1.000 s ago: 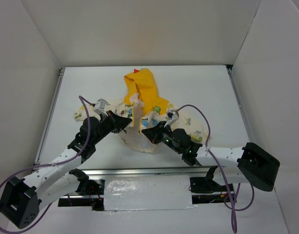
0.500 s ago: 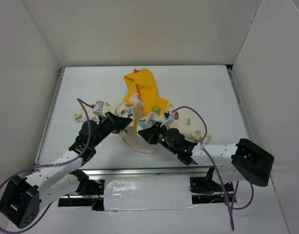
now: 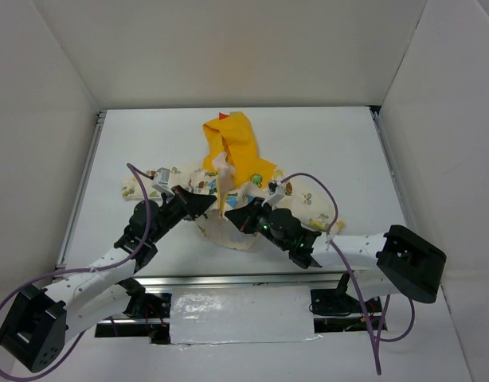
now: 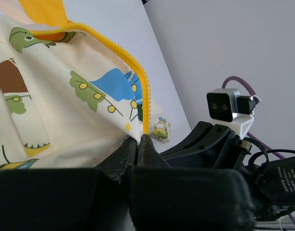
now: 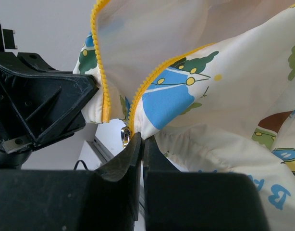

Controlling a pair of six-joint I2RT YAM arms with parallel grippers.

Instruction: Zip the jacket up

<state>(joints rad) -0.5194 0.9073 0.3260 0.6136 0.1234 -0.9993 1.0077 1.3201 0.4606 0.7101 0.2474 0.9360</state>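
I see the jacket (image 3: 306, 199) lying on the white table (image 3: 340, 143), near the front edge and roughly centred between the two arms. Its yellow hood (image 3: 238, 147) points toward the far wall, and its cream printed body spreads toward the arm bases.

Both arms reach inward and meet at the lower front of the jacket. The left end effector (image 3: 213, 201) is clamped on the bottom corner of one front panel. In its wrist view, the fingers (image 4: 146, 150) are pressed together right where the yellow zip teeth (image 4: 138, 72) end, and the panel rises away from them.

The right end effector (image 3: 230, 215) sits just beside the left one, and its tips are nearly touching it. It is pinched shut on the lower end of the other zip edge (image 5: 154, 77). A small metal zip part (image 5: 124, 136) hangs at its fingertips. The two zip edges run apart above the fingers, so the front is unjoined.
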